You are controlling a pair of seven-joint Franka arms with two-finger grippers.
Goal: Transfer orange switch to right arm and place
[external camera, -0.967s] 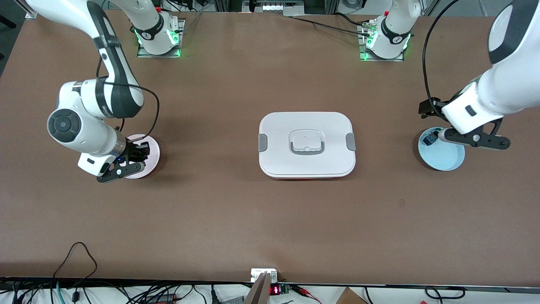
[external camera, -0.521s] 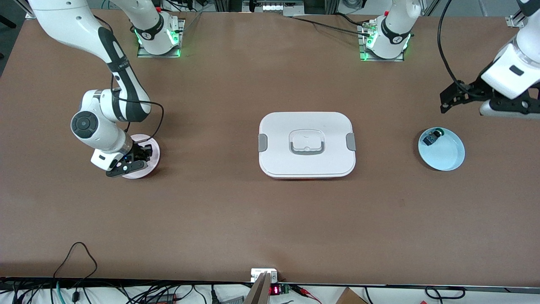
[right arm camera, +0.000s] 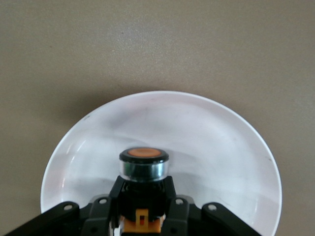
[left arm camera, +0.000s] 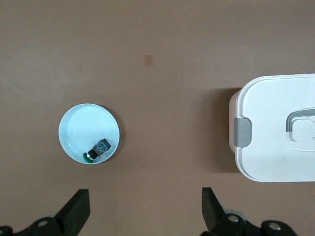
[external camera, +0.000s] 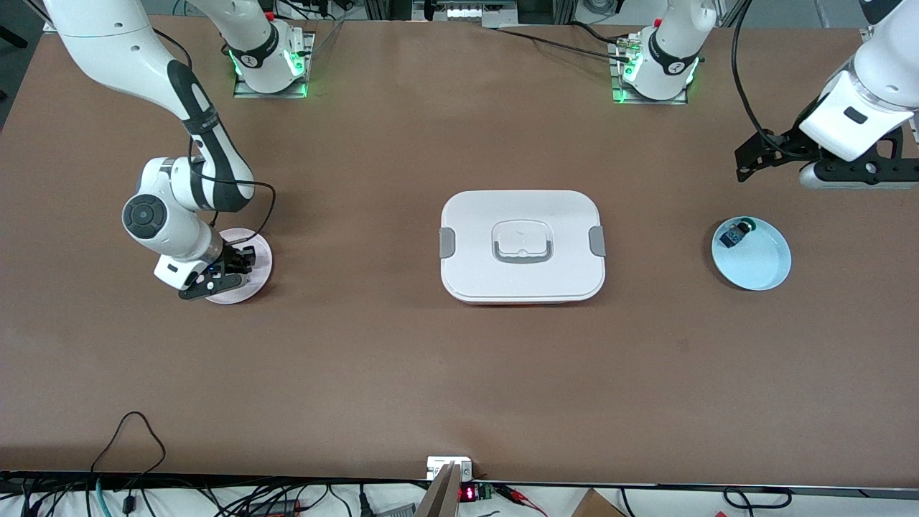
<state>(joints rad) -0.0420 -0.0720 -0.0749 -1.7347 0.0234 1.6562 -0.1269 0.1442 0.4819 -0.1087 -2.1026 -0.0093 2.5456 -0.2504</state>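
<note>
The orange switch (right arm camera: 143,162), black with an orange round cap, sits between the fingers of my right gripper (right arm camera: 143,191). The right gripper (external camera: 233,264) is shut on it, low over a pale pink plate (external camera: 261,251) toward the right arm's end of the table; the plate also shows in the right wrist view (right arm camera: 211,128). I cannot tell whether the switch touches the plate. My left gripper (external camera: 786,161) is open and empty, up in the air over bare table beside the light blue plate (external camera: 762,271). In the left wrist view its fingertips (left arm camera: 78,209) stand wide apart.
The light blue plate (left arm camera: 74,129) holds a small blue-and-black part with a green cap (external camera: 735,234), also seen in the left wrist view (left arm camera: 100,147). A white lidded box (external camera: 523,246) with grey clips stands mid-table and shows in the left wrist view (left arm camera: 275,123).
My left gripper has risen off the light blue plate and drawn back toward the left arm's end. My right gripper has come down low over the pink plate, still holding the switch.
</note>
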